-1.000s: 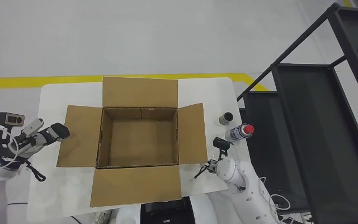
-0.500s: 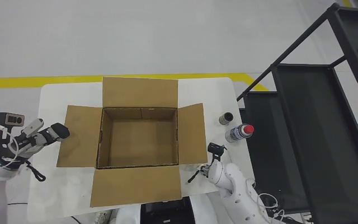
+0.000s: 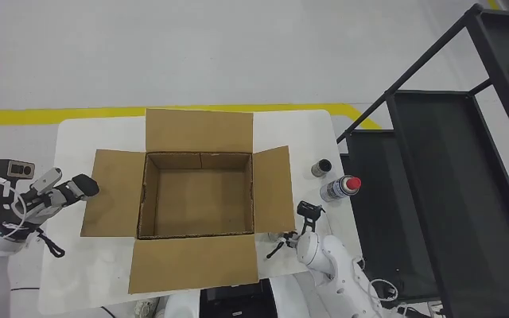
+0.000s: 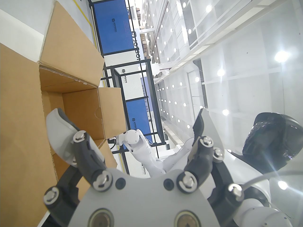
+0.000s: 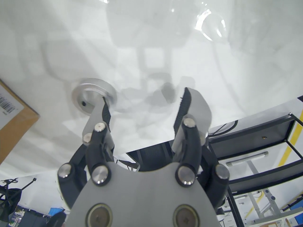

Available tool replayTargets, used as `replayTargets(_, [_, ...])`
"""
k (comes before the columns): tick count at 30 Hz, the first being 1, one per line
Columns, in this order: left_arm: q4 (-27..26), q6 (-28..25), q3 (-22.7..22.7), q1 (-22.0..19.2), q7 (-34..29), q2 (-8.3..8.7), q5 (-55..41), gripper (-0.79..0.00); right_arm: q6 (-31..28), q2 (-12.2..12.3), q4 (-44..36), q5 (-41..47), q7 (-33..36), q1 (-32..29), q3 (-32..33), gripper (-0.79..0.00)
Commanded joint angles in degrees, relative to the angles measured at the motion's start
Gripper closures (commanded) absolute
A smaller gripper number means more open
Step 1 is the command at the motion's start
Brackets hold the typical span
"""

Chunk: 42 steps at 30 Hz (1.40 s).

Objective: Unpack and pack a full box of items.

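Top view: cardboard box (image 3: 199, 203) sits mid-counter (image 3: 95, 135), all 4 flaps folded out, bare floor showing. Left pincer (image 3: 79, 189) hangs over the counter's left edge, just off the box's left flap. In left wrist view its fingers (image 4: 61, 128) are spread wide w/ nothing betw. them, box beyond. Right pincer (image 3: 309, 211) is at the counter's near-right part, beside the right flap. In right wrist view its fingers (image 5: 194, 109) are approx. three-quarters apart, gripping nothing. Small dark can (image 3: 321, 168) & red-capped spray can (image 3: 340, 188) sit close together right of the box. Black rack (image 3: 429, 159) is right of the counter.
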Motion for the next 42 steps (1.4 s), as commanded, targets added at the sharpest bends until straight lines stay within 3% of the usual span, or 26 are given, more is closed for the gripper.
replayTargets(1, [0.00,0.00,0.00,0.00,0.00,0.00,0.00,-0.785,-0.76,0.15,-3.65,1.01,-1.64,-2.30,1.06,-0.785])
replayTargets(8, [0.00,0.00,0.00,0.00,0.00,0.00,0.00,-0.785,-7.18,0.80,-15.16,7.64,-8.03,-12.29,6.61,-0.785])
replayTargets(12, [0.00,0.00,0.00,0.00,0.00,0.00,0.00,-0.785,-22.63,1.37,-19.10,18.68,-14.02,-18.57,11.95,-0.785])
replayTargets(17, [0.00,0.00,0.00,0.00,0.00,0.00,0.00,-0.785,-43.87,2.16,-16.59,32.38,-21.32,-24.65,20.68,-0.785])
replayTargets(20, [0.00,0.00,0.00,0.00,0.00,0.00,0.00,-0.785,-50.93,2.57,-14.11,36.85,-22.28,-25.72,23.68,-0.785])
replayTargets(23, [0.00,0.00,0.00,0.00,0.00,0.00,0.00,-0.785,-53.93,2.86,-12.68,38.89,-21.87,-25.26,24.48,-0.785])
replayTargets(42, [0.00,0.00,0.00,0.00,0.00,0.00,0.00,-0.785,-53.93,2.86,-12.68,38.89,-21.87,-25.26,24.48,-0.785])
